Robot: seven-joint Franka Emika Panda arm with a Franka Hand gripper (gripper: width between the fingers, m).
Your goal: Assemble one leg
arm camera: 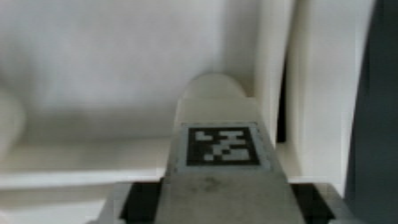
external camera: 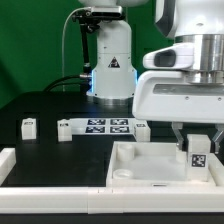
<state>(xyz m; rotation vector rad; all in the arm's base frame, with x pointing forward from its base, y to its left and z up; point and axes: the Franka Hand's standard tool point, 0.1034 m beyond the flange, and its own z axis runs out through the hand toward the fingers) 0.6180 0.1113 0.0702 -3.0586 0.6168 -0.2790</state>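
My gripper (external camera: 197, 143) is at the exterior view's right, shut on a white leg (external camera: 198, 153) with a black-and-white tag on its face. It holds the leg upright over the right part of the large flat white panel (external camera: 150, 160). In the wrist view the leg (arm camera: 222, 135) fills the middle, tag facing the camera, with my dark fingers (arm camera: 143, 203) pressed on both its sides. Its tip stands over the white panel (arm camera: 89, 130) near a raised edge. Whether the tip touches the panel I cannot tell.
Other small white tagged legs lie on the black table: one (external camera: 29, 126) at the exterior view's left, one (external camera: 64, 129) beside it, one (external camera: 142, 128) further right. The marker board (external camera: 108, 126) lies between them. A white L-shaped rail (external camera: 20, 170) borders the front left.
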